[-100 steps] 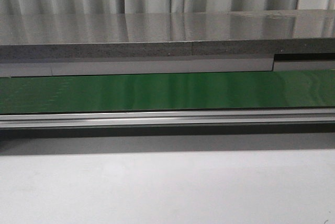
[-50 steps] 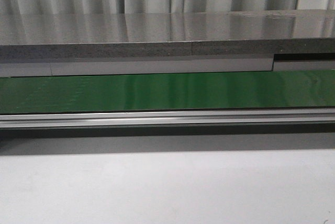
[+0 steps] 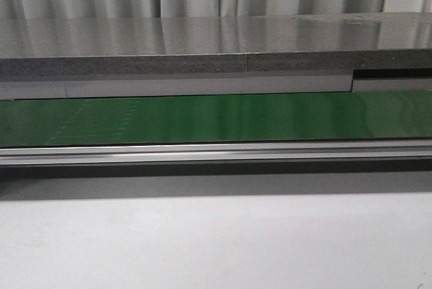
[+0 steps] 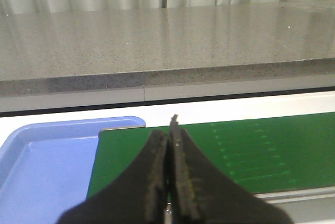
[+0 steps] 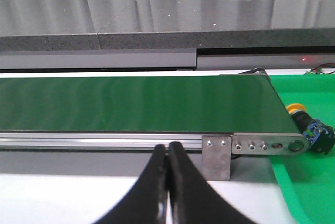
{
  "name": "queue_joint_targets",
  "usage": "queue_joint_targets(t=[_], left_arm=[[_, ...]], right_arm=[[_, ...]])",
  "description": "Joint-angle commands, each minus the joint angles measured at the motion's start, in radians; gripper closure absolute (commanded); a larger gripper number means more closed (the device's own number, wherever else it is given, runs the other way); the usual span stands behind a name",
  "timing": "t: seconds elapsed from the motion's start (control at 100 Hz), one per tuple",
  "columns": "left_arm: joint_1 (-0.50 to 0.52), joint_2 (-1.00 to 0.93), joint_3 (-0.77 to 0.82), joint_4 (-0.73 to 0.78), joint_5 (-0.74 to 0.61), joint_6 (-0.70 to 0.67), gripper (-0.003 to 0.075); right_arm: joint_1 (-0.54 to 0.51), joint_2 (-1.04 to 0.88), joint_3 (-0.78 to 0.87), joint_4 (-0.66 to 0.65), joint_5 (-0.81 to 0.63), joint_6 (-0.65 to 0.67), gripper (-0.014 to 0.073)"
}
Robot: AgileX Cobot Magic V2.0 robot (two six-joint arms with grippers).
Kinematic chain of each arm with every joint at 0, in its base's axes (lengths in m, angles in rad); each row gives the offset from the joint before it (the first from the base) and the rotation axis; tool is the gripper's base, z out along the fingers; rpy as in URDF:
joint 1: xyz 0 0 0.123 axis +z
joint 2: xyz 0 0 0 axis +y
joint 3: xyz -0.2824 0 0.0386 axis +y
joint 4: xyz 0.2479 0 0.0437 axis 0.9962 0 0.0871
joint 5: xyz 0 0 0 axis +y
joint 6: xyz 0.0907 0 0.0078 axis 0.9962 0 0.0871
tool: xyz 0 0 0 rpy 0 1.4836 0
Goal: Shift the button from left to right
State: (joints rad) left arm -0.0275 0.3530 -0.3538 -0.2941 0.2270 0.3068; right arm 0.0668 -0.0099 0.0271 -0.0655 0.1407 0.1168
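Button (image 5: 309, 128) lying just past green belt (image 5: 136, 103) end, partly hidden; both pincers (image 4: 169, 130) (image 5: 167, 153) clenched, grasping nothing.

button (image 5: 310, 127) lying on its side on green surface just past conveyor end, yellow cap showing, dark body partly hidden behind rail

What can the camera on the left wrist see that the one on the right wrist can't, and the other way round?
Only the left wrist view shows a blue tray beside the belt's end, and the left gripper, shut. Only the right wrist view shows the button, yellow-capped, lying on a green surface just past the belt's other end, plus the metal end bracket and the right gripper, shut. Both show the green conveyor belt and the grey stone counter behind it.
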Motion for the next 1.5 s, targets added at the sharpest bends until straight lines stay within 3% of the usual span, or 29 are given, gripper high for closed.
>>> queue_joint_targets(t=[0.0, 1.36, 1.49], left_arm=[[-0.008, 0.006, -0.028, -0.014, -0.075, 0.0, 0.074], [-0.008, 0.006, -0.028, -0.014, -0.075, 0.0, 0.074], [-0.008, 0.004, -0.028, 0.041, -0.075, -0.012, 0.074]], right_arm=[[-0.005, -0.021, -0.015, -0.01, -0.09, 0.001, 0.0662], [-0.005, -0.021, -0.015, -0.01, -0.09, 0.001, 0.0662], [-0.005, -0.021, -0.015, -0.01, -0.09, 0.001, 0.0662]])
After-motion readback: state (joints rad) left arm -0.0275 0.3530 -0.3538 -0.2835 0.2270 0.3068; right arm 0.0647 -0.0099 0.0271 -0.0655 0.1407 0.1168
